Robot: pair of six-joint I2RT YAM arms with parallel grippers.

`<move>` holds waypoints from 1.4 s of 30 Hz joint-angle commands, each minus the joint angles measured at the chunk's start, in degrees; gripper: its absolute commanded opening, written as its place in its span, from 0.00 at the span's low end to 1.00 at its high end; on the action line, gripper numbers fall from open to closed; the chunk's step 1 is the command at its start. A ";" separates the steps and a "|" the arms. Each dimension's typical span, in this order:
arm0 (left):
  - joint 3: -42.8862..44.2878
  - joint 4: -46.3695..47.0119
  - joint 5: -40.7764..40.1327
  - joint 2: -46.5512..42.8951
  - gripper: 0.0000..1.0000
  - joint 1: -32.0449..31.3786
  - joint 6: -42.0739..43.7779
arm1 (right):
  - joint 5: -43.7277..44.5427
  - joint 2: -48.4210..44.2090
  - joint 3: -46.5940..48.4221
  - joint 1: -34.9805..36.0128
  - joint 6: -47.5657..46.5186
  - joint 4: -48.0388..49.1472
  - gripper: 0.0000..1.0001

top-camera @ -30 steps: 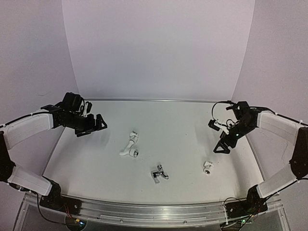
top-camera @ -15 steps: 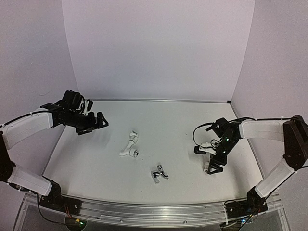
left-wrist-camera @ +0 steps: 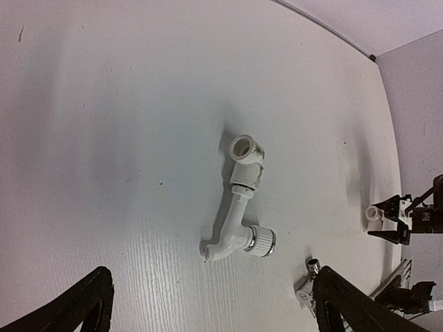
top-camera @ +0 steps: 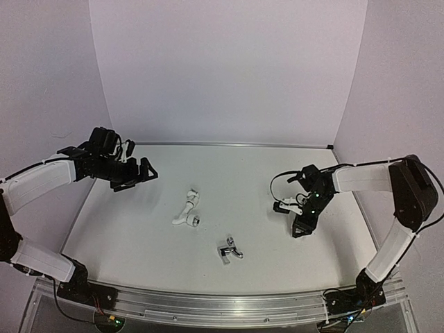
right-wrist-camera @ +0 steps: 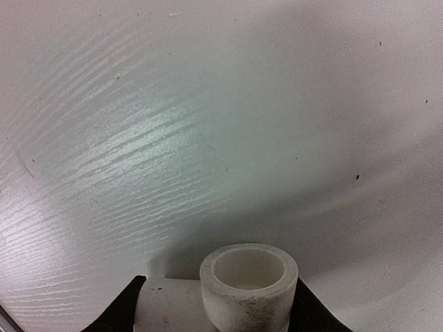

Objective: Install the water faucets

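The chrome water faucet [top-camera: 229, 251] lies on its side near the front middle of the table, with neither gripper touching it. In the left wrist view the faucet [left-wrist-camera: 307, 282] shows partly behind the right-hand finger. The short white elbow fitting [right-wrist-camera: 249, 277] stands with its open mouth up between the fingers of my right gripper [right-wrist-camera: 220, 312], which press on both of its sides. From above, the right gripper [top-camera: 300, 225] is low on the table at the right and hides the elbow. My left gripper [top-camera: 136, 173] hovers wide open at the left, holding nothing.
A longer white bent pipe [top-camera: 186, 211] with a metal-ringed end lies left of centre, also seen as the pipe [left-wrist-camera: 239, 221] below my left wrist. The table's raised rim [top-camera: 222, 144] runs along the back, and purple walls close in on three sides.
My right arm swung down and inward from the far right to the elbow fitting, and its jaws closed around it. The left arm barely shifted.
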 commanded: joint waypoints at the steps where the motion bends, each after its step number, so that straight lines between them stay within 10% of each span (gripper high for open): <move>1: 2.93 5.11 5.87 -0.56 1.00 -0.29 -1.88 | -1.13 -1.38 6.53 0.34 0.28 0.92 0.52; 12: 5.74 25.56 25.37 5.20 0.94 -1.72 -14.58 | -6.98 -7.05 27.23 8.50 3.79 0.59 0.50; 25: 15.13 37.08 24.23 16.27 0.82 -15.66 -17.44 | -2.75 -4.62 36.69 22.78 9.96 5.20 0.51; 42: 15.70 43.14 29.37 22.27 0.60 -24.60 -16.74 | 1.36 -2.58 38.27 23.96 13.42 8.75 0.51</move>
